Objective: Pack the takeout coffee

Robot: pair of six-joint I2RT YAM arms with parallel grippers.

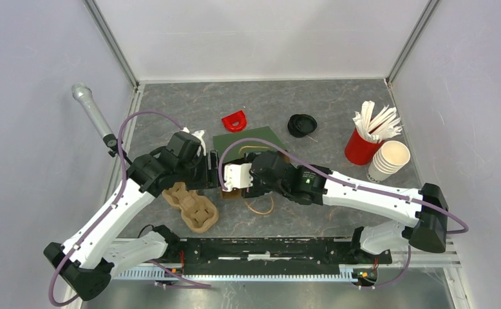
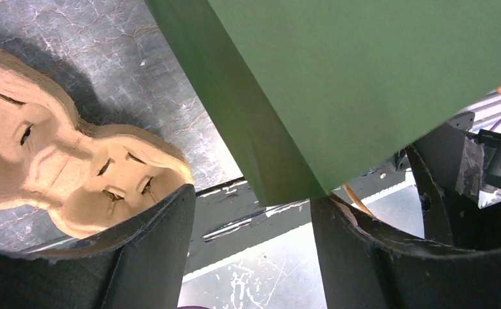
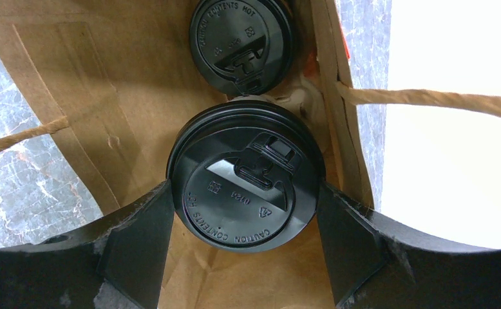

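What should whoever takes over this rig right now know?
Left gripper: open, fingertips at the edge of the green paper bag.
Right gripper: shut on a black-lidded cream paper cup, inside the bag's mouth.
Done: a second black-lidded cup sits deeper in the bag.
To do: set this cup down, release, withdraw.
The moulded tan pulp carrier lies empty on the table.

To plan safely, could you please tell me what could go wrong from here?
The black-lidded cream paper cup in the right gripper could knock the second lidded cup deeper inside the green, brown-lined paper bag. The left gripper stands open, not clamping the bag, so it may shift or sag. The twine handle beside that gripper could snag.
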